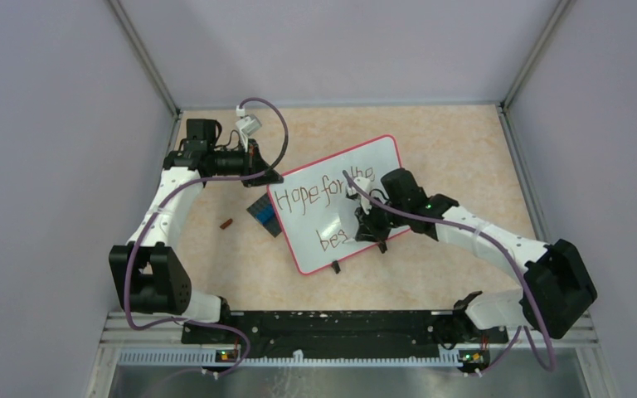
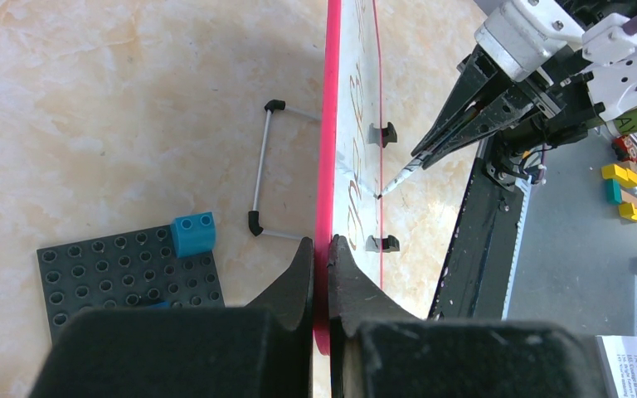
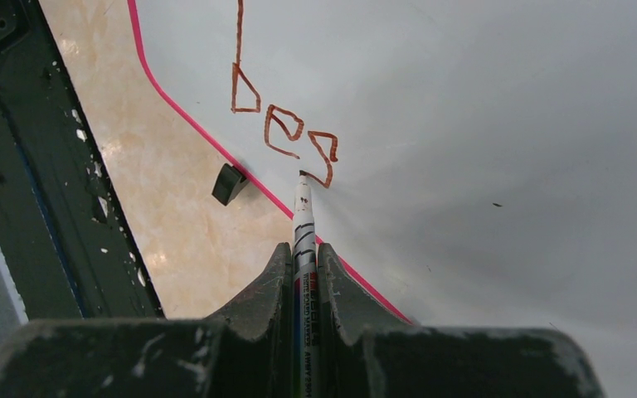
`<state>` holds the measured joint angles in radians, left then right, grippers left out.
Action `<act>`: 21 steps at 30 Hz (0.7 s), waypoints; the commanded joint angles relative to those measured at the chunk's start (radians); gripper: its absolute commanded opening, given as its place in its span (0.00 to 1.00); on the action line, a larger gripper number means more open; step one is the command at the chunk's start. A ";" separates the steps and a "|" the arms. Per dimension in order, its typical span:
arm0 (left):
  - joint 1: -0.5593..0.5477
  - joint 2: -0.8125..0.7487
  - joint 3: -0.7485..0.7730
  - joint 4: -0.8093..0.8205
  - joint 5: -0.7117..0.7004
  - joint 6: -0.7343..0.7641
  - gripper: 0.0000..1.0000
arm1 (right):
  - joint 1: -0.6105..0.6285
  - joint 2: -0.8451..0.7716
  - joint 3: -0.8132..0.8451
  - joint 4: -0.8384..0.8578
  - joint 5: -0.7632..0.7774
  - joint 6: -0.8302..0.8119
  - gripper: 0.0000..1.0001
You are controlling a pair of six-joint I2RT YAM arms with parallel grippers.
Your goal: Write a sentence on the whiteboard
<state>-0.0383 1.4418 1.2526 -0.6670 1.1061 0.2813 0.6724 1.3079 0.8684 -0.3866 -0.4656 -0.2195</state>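
The whiteboard [image 3: 464,124] is light, stiff and glossy, likely to slide under pen pressure. Hold it at the rim: the left tool [image 2: 321,249] pinches its frame edge; the right tool [image 3: 303,249] pinches the marker [image 3: 303,215].

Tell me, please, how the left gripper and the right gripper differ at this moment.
The left gripper is shut on the whiteboard at its red edge; the right gripper is shut on a marker. The left gripper sits at the board's rim, while the right gripper reaches over its face, marker tip on the sentence, second line. Both are black and closed.
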 commanded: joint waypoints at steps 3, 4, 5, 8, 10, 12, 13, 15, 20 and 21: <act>-0.020 0.005 -0.013 -0.032 -0.092 0.036 0.00 | 0.021 0.019 0.047 0.059 0.016 0.009 0.00; -0.020 0.005 -0.013 -0.031 -0.092 0.037 0.00 | 0.021 0.013 0.050 0.048 0.016 0.006 0.00; -0.021 0.007 -0.012 -0.031 -0.092 0.038 0.00 | 0.021 0.004 0.051 0.041 0.012 0.005 0.00; -0.021 0.006 -0.013 -0.032 -0.088 0.038 0.00 | 0.020 -0.040 0.048 0.024 0.001 0.014 0.00; -0.021 0.003 -0.014 -0.032 -0.085 0.038 0.00 | 0.020 -0.073 0.046 0.011 -0.005 0.018 0.00; -0.021 0.003 -0.014 -0.033 -0.083 0.038 0.00 | 0.010 -0.094 0.046 0.000 -0.009 0.020 0.00; -0.021 0.003 -0.013 -0.033 -0.083 0.038 0.00 | 0.002 -0.098 0.046 -0.004 -0.009 0.020 0.00; -0.021 0.003 -0.013 -0.032 -0.085 0.038 0.00 | -0.015 -0.097 0.042 0.001 0.000 0.017 0.00; -0.021 0.002 -0.012 -0.033 -0.087 0.037 0.00 | -0.031 -0.075 0.053 0.003 0.009 0.011 0.00; -0.021 0.002 -0.014 -0.033 -0.088 0.037 0.00 | -0.031 -0.071 0.054 0.007 0.015 0.010 0.00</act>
<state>-0.0383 1.4418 1.2526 -0.6670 1.1069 0.2813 0.6498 1.2327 0.8715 -0.3946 -0.4633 -0.2077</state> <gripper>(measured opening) 0.036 0.083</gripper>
